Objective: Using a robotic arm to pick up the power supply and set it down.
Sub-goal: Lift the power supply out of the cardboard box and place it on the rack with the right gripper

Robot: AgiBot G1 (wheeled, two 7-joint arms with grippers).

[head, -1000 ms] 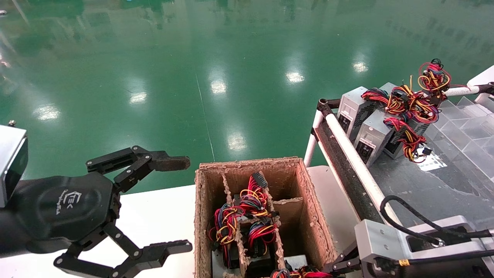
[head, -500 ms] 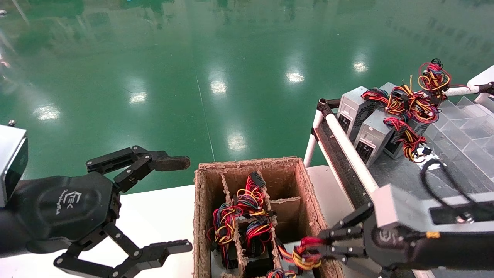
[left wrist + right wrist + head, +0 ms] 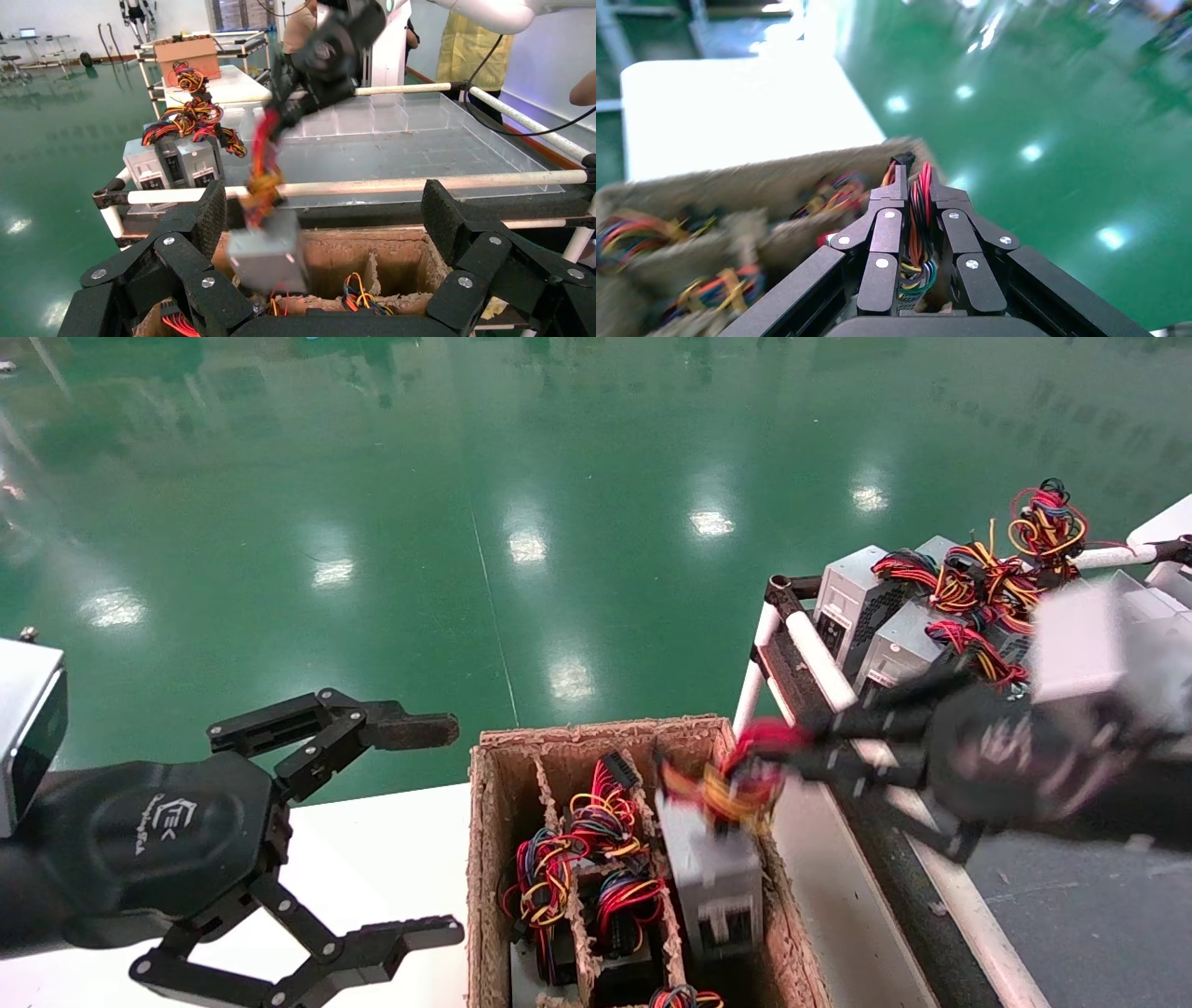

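The power supply (image 3: 712,882), a grey metal box, hangs tilted over the right compartment of the cardboard divider box (image 3: 596,733), its lower end still inside the box walls. My right gripper (image 3: 750,770) is shut on its bunch of red, yellow and orange wires (image 3: 918,210), above the box's right side. The left wrist view shows the power supply (image 3: 267,253) dangling from the wires under the right gripper (image 3: 281,116). The right gripper (image 3: 916,179) pinches the wires between its fingers. My left gripper (image 3: 447,829) is parked open to the left of the box, holding nothing.
Other compartments of the box hold more wire bundles (image 3: 577,859). Several other grey supplies (image 3: 852,603) stand on a rack at the right behind a white rail (image 3: 819,663). A clear divided tray (image 3: 422,133) lies on that rack. The box stands on a white table (image 3: 372,859).
My right gripper has risen from the box's near right corner and moved farther away, pulling the wires up; the power supply has come partly up out of its compartment. The left gripper has not moved.
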